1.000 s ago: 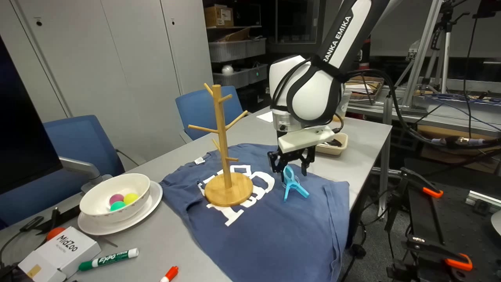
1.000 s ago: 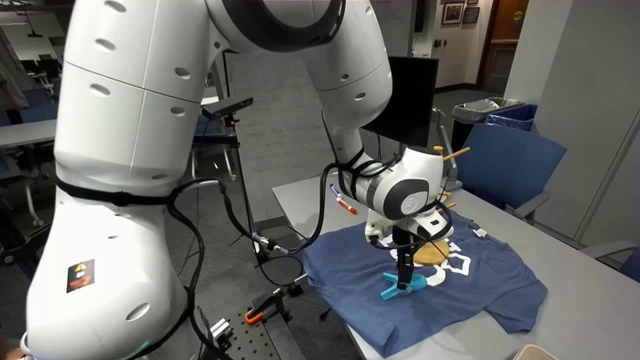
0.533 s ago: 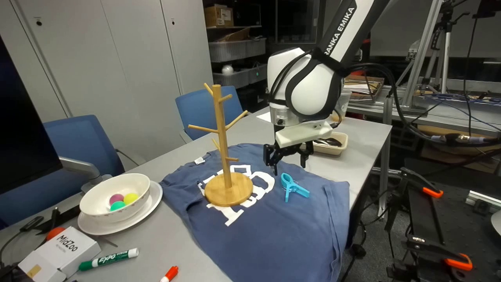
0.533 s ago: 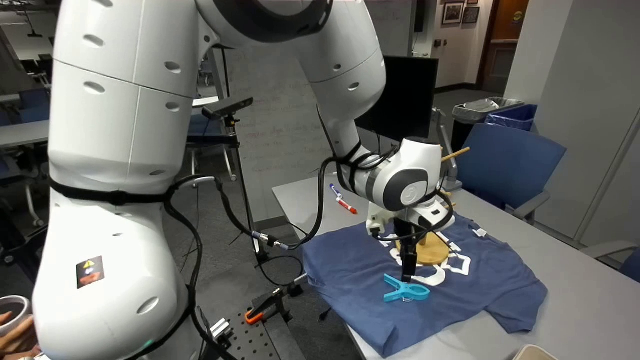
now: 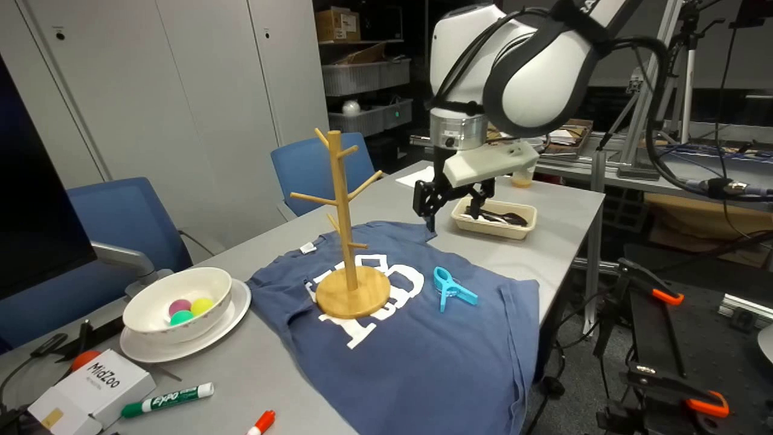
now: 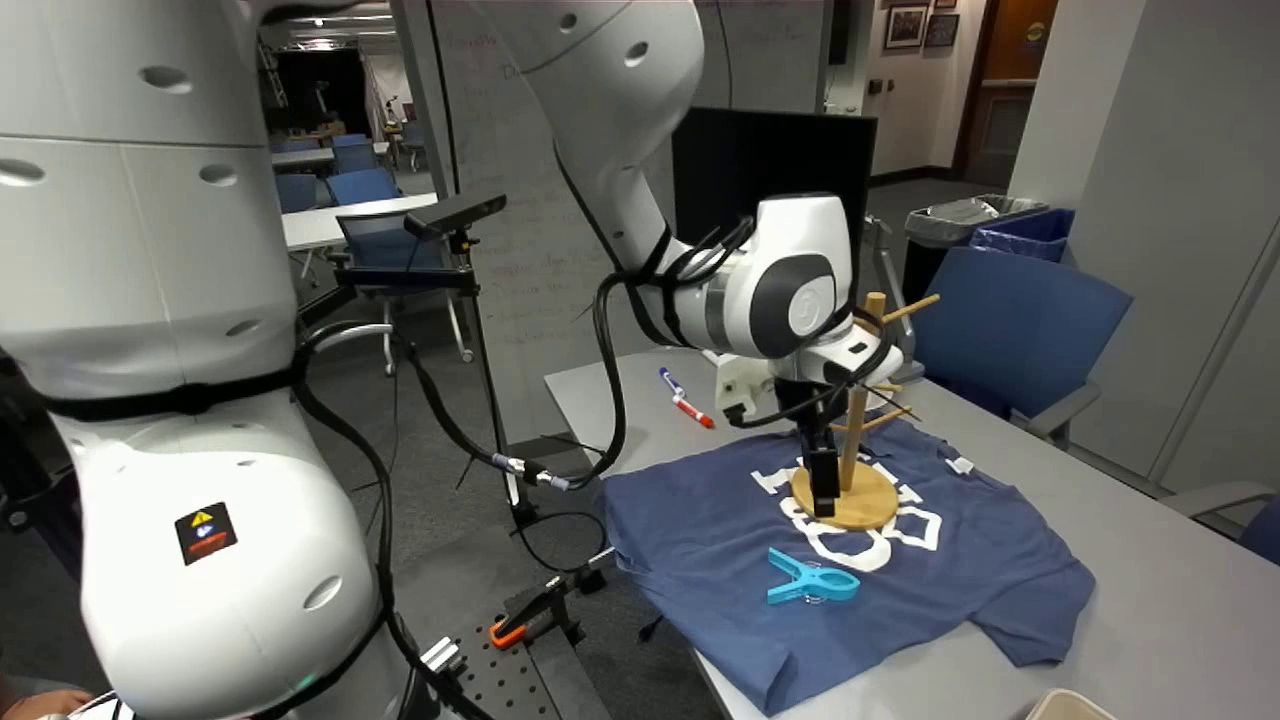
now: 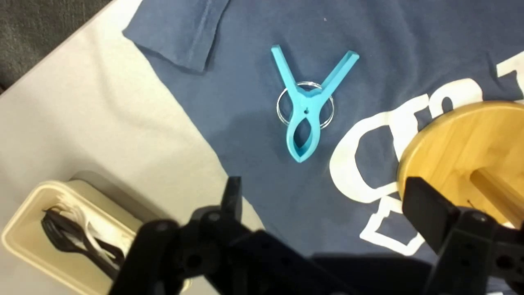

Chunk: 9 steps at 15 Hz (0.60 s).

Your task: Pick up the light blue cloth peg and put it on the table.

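The light blue cloth peg [image 5: 452, 289] lies flat on the dark blue T-shirt, right of the wooden stand. It also lies there in an exterior view [image 6: 812, 580] and in the wrist view [image 7: 307, 100], where a wire ring circles its middle. My gripper [image 5: 452, 220] is nearly straight above the peg, apart from it. In the wrist view the gripper [image 7: 323, 182] has its jaws wide apart with nothing between them. The grey table [image 5: 302, 386] is under the shirt; its bare top also shows in an exterior view [image 6: 1180, 620].
The dark blue T-shirt [image 5: 423, 374] covers the table's middle. The wooden stand [image 5: 342, 217] rises close to the gripper. A cutlery tray [image 5: 495, 231] is behind the peg. A white bowl [image 5: 181, 332] on a plate, a box [image 5: 99, 386] and a green marker [image 5: 169, 399] stand at left.
The gripper was down around the peg a second ago with its jaws apart. It has risen almost straight up from it. The peg has stayed lying on the shirt.
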Available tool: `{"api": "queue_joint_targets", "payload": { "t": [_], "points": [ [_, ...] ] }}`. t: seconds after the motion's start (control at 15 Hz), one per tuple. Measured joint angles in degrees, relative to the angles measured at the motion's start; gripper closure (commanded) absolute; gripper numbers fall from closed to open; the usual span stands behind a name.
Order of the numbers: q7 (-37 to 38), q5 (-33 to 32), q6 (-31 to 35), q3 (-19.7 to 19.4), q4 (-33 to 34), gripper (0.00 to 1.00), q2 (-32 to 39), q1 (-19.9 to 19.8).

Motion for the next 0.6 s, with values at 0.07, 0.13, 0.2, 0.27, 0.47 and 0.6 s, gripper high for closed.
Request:
{"api": "queue_joint_targets", "payload": {
  "t": [0.07, 0.13, 0.2, 0.27, 0.47, 0.6],
  "points": [
    [1.58, -2.65, -0.41, 0.03, -1.32, 0.0, -2.7, 0.0],
    [3.13, -5.18, -0.9, 0.32, -2.62, 0.0, -5.51, -0.11],
    [4.52, -7.34, -1.56, 0.91, -3.82, 0.0, -8.3, -0.33],
    [5.62, -9.0, -2.27, 1.87, -4.93, 0.0, -11.06, -0.75],
    [6.15, -10.02, -3.23, 6.33, -7.98, 0.0, -18.66, -2.98],
    [6.15, -9.98, -3.27, 9.55, -9.9, 0.0, -23.1, -4.45]
  ]
}}
